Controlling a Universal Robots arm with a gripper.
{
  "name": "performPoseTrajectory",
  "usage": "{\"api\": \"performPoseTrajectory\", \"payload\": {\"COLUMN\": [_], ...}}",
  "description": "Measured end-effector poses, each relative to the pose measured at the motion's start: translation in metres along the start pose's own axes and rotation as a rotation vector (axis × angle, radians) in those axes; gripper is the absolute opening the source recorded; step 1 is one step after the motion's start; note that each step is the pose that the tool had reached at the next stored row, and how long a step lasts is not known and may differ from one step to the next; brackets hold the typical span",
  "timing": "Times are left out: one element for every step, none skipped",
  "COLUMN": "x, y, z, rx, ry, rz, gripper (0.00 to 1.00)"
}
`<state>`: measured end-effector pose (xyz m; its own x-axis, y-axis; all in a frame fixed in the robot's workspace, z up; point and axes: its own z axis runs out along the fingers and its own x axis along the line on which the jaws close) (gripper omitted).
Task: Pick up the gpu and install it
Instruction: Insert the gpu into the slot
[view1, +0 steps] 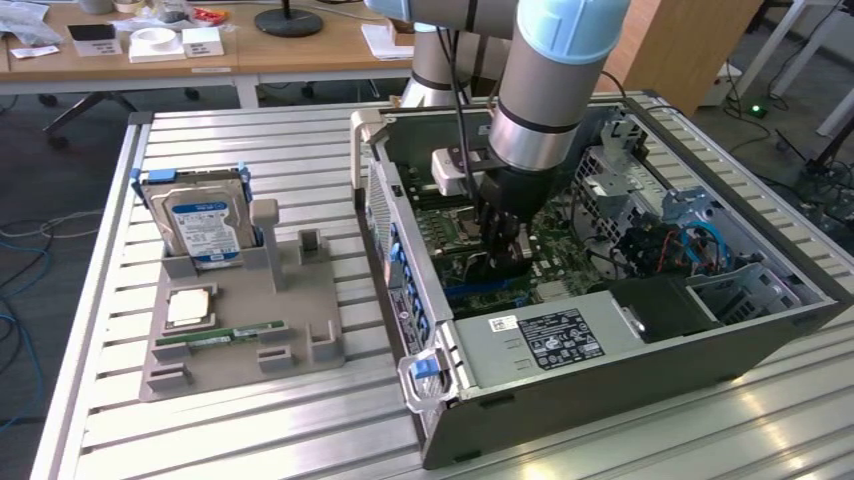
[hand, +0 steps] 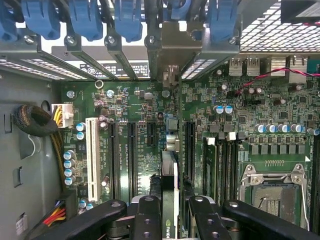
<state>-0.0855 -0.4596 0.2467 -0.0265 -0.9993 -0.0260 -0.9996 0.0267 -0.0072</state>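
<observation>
Wrist view, item one: the gripper (hand: 170, 210), black, its two fingers (hand: 145, 215) closed on the gpu (hand: 169, 175). The card was seen edge-on, standing upright between the fingers, a green logo on its dark edge. Its silver bracket (hand: 172, 65) reached up to the case's rear slot openings. The card stood over the motherboard (hand: 135, 105), in line with the long black expansion slots (hand: 132, 150); whether it was fully seated could not be told.

Item two: motherboard, green, lying flat in the computer case (view1: 627, 360). A white slot (hand: 91, 155) lay beyond the black slots, away from the gpu. An empty processor socket (hand: 272, 190) with a metal frame lay on the gpu's other side, past the memory slots (hand: 225, 165). Blue retaining clips (hand: 85, 17) lined the case's rear wall above the bracket.

Item three, exterior view: the gripper (view1: 505, 250) reached down from the arm (view1: 554, 80) into the open case, above the motherboard (view1: 461, 225). Blue cables (view1: 701, 240) lay in the case, farther from the gripper.

Item four: grey fixture tray (view1: 240, 345), well apart from the case, to the exterior view's left, on the slatted metal table (view1: 267, 440). On it stood a hard drive (view1: 200, 220) with a blue-white label, upright; a processor chip (view1: 187, 305) lay flat and a RAM stick (view1: 220, 335) stood on its long edge.
</observation>
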Motion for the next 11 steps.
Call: {"api": "performPoseTrajectory", "payload": {"x": [0.0,0.0001,0.0003,0.0004,0.0005,0.0005,0.0005,0.0006,0.0007,0.001,0.0015], "y": [0.0,0.0,0.0,0.0,0.0,0.0,0.0,0.0,0.0,0.0,-0.0001], "z": [0.0,0.0,-0.0001,-0.0001,-0.0001,0.0,0.0,0.0,0.0001,0.0002,0.0004], "rx": [-0.0001,-0.0001,-0.0001,-0.0001,-0.0001,0.0,0.0,0.0,0.0,0.0,0.0], "ry": [0.0001,0.0001,0.0002,0.0002,0.0001,0.0001,0.0001,0.0001,0.0001,0.0002,0.0003], "rz": [0.0,0.001,0.002,0.003,0.004,0.005,0.005,0.005,0.006,0.006,0.007], "gripper": [0.26,0.26,0.26,0.26,0.26,0.26,0.26,0.26,0.26,0.26,0.26]}}
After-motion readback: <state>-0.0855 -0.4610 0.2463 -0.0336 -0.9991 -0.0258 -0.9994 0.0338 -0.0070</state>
